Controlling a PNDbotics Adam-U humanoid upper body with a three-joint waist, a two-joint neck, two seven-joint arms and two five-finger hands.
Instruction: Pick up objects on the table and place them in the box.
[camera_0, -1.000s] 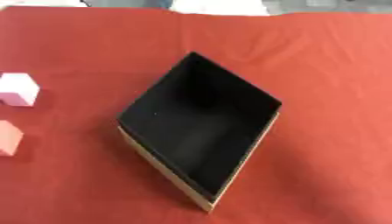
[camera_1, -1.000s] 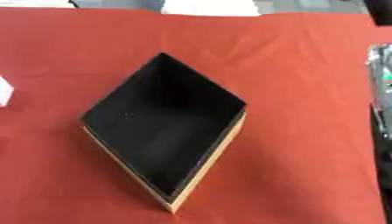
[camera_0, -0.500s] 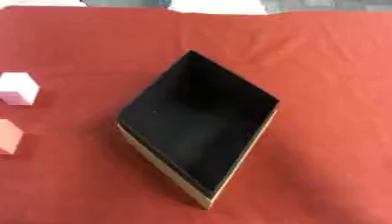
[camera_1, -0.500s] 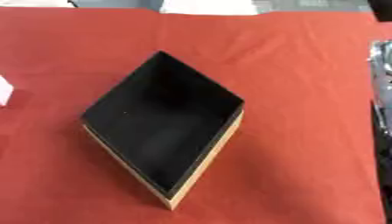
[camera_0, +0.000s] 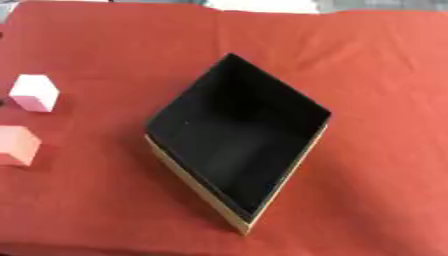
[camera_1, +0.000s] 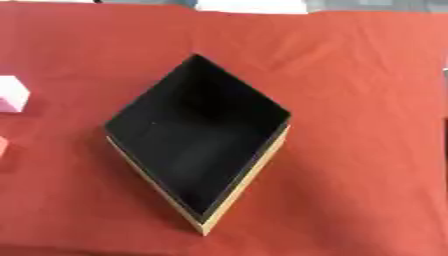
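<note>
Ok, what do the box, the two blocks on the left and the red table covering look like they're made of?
Box: probably cardboard, with tan outer walls and a matte black lining. Pale pink block and salmon-pink block: plain matte cubes with soft edges, possibly foam, though painted wood or plastic is not ruled out. Red covering: seemingly cloth, dull with faint creases. Neither hand is in view.

Soft blur, even bright light
</note>
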